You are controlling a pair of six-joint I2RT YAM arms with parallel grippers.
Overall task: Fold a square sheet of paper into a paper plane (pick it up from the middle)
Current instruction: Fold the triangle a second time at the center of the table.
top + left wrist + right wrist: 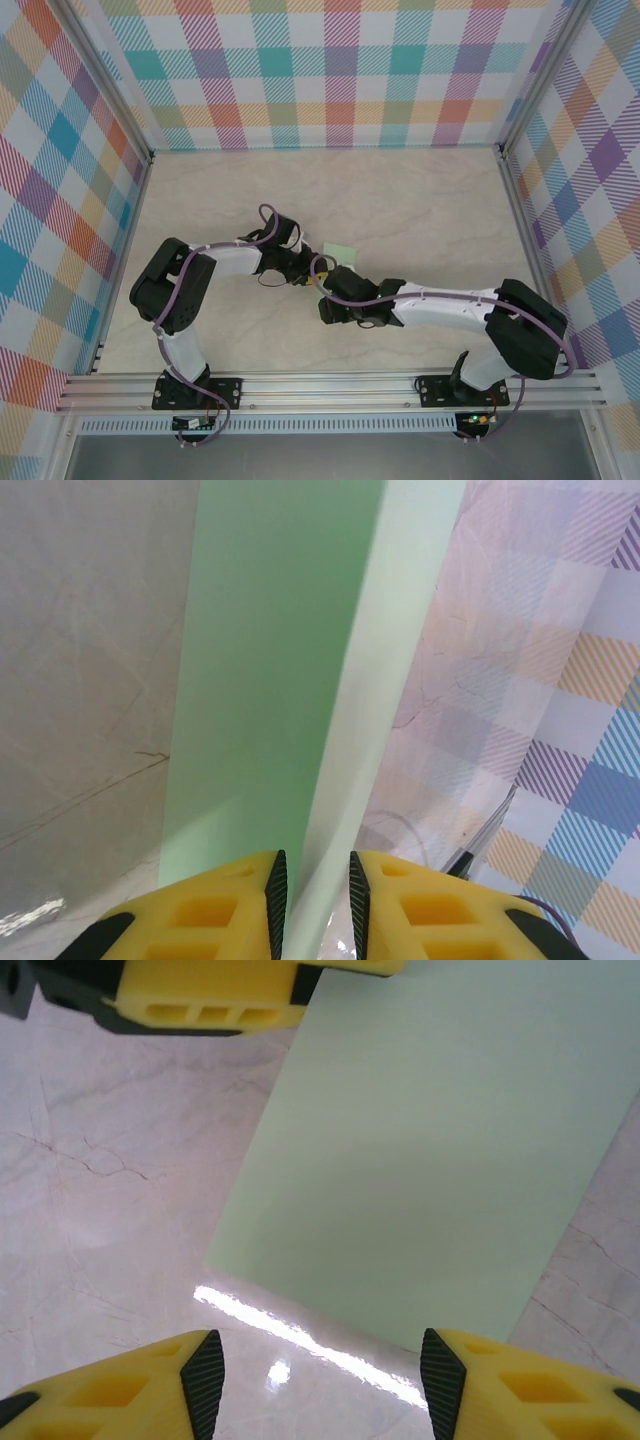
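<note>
The square sheet of paper [340, 252] lay near the middle of the table [430, 200], one part raised. The left gripper [318, 885] had that raised part between part-open fingers, not yet pinched. The right gripper [322, 1365] hovered just beside the sheet, spread wide, holding nothing.

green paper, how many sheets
1. The green paper is at the middle of the table, its edge between the left gripper's part-open fingers, the open right gripper just short of it.

Held the left gripper part open around the raised part of the square sheet of paper [262, 680]; held the right gripper [322, 1370] wide, arms bent inward.
</note>
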